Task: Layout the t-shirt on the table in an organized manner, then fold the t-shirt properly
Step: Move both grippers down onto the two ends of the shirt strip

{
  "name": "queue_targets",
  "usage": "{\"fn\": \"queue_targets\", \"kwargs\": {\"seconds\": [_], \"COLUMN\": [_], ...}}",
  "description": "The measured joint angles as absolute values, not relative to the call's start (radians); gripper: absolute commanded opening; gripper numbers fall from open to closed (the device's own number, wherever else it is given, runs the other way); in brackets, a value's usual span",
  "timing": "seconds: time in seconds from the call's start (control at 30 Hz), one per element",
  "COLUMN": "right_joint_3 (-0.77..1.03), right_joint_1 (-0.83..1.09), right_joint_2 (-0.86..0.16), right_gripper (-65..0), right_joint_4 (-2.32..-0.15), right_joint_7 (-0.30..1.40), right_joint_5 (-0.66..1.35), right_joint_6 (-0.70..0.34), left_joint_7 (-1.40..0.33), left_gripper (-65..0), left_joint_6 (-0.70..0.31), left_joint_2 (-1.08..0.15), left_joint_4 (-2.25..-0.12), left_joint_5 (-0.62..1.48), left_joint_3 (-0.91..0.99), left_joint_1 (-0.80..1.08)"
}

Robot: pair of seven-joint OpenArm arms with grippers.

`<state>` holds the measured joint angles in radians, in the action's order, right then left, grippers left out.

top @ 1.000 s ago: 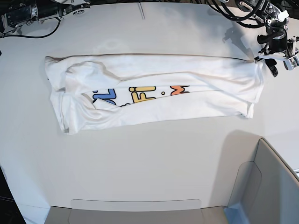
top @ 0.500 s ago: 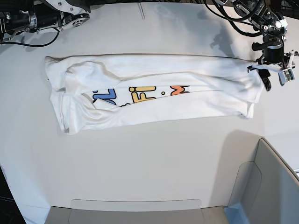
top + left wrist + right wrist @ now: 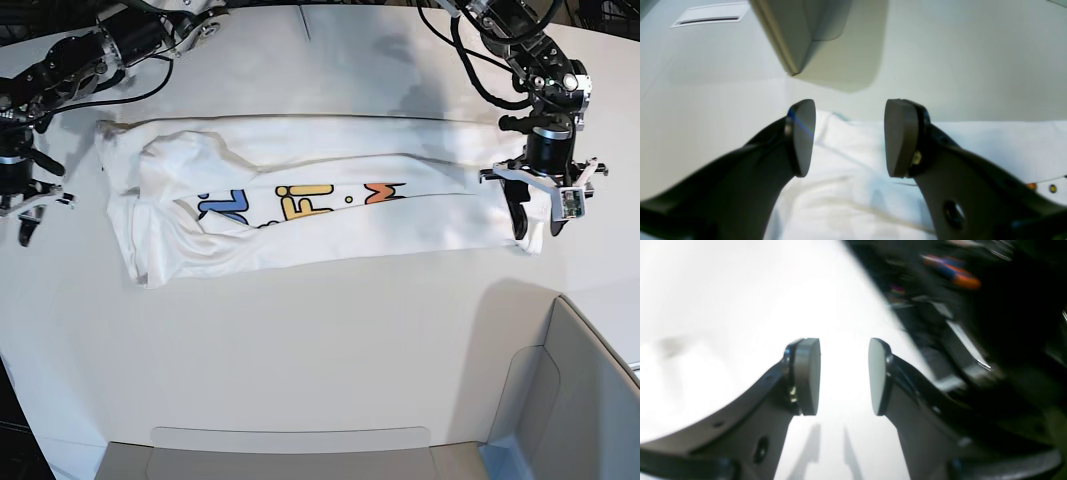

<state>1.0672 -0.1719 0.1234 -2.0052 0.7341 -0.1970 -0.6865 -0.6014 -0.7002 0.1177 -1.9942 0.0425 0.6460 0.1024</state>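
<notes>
The t-shirt [image 3: 330, 205] lies across the upper middle of the base view on the white worktop [image 3: 330, 340], folded lengthwise into a long band running left to right. Part of its print, blue, yellow and orange letters, shows along the middle of the band. The left end is bunched and rumpled; the right end is flatter.

The left gripper [image 3: 533, 215] hangs at the right end of the shirt, right of centre in the base view, pointing down, with its jaws spread on either side of the shirt's right edge. In the left wrist view this gripper [image 3: 848, 138] stands half open with white cloth [image 3: 853, 186] below and between its fingers; nothing is clamped. A corner of a grey bin [image 3: 813, 36] shows at the top of that view, left of centre, and in the base view the bin [image 3: 590, 400] sits at the lower right corner.

The right gripper [image 3: 28, 215] is at the far left edge of the base view, beside the shirt's left end and apart from it, over bare worktop. The right wrist view shows this gripper [image 3: 844, 376] open and empty, with only bright white surface between the pads.
</notes>
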Motion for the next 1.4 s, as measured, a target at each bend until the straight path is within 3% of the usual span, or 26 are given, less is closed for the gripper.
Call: {"fn": "queue_targets", "kwargs": {"seconds": [0.1,0.3,0.5,0.6,0.73,0.83,0.93,1.1,1.2,1.4], "right_joint_3": [0.941,0.621,0.503,0.467,0.455,0.455,0.455,0.461,0.462,0.583], "right_joint_1": [-0.115,0.007,0.02,0.02,0.02,0.019,0.009,0.003,0.006,0.021], "right_joint_2": [0.168,0.161,0.158,0.159,0.159,0.158,0.159,0.159,0.152,0.139], "right_gripper": [-40.7,-40.7,-41.2,-47.9,-63.7,-65.0,-60.2,-40.4,-32.2,-34.6], "right_joint_4": [-2.038,-2.04,-2.04,-2.04,-2.04,-2.04,-2.04,-2.04,-2.04,-2.04], "right_joint_7": [0.737,0.733,0.735,0.736,0.754,0.862,0.933,1.024,1.051,1.087], "right_joint_5": [-0.199,-0.194,-0.194,-0.193,-0.112,-0.062,-0.044,-0.038,-0.04,0.036], "right_joint_6": [-0.686,-0.686,-0.686,-0.686,-0.686,-0.686,-0.686,-0.686,-0.686,-0.686], "left_joint_7": [-0.606,-0.603,-0.601,-0.601,-0.602,-0.602,-0.601,-0.601,-0.598,-0.595], "left_gripper": [-33.2,-33.2,-33.2,-33.2,-33.2,-33.2,-33.2,-33.2,-33.2,-33.2], "left_joint_6": [-0.7,-0.701,-0.7,-0.701,-0.7,-0.7,-0.7,-0.7,-0.7,-0.697], "left_joint_2": [0.141,0.141,0.141,0.141,0.14,0.14,0.139,0.139,0.139,0.139], "left_joint_4": [-1.994,-1.996,-1.997,-1.997,-1.997,-1.997,-1.998,-1.998,-1.998,-2.001], "left_joint_5": [0.041,0.042,0.042,0.042,0.042,0.042,0.043,0.042,0.043,0.04], "left_joint_3": [0.604,0.509,0.487,0.484,0.484,0.484,0.484,0.485,0.485,0.484], "left_joint_1": [0.104,0.103,0.103,0.104,0.103,0.105,0.129,0.141,0.165,0.201]}}
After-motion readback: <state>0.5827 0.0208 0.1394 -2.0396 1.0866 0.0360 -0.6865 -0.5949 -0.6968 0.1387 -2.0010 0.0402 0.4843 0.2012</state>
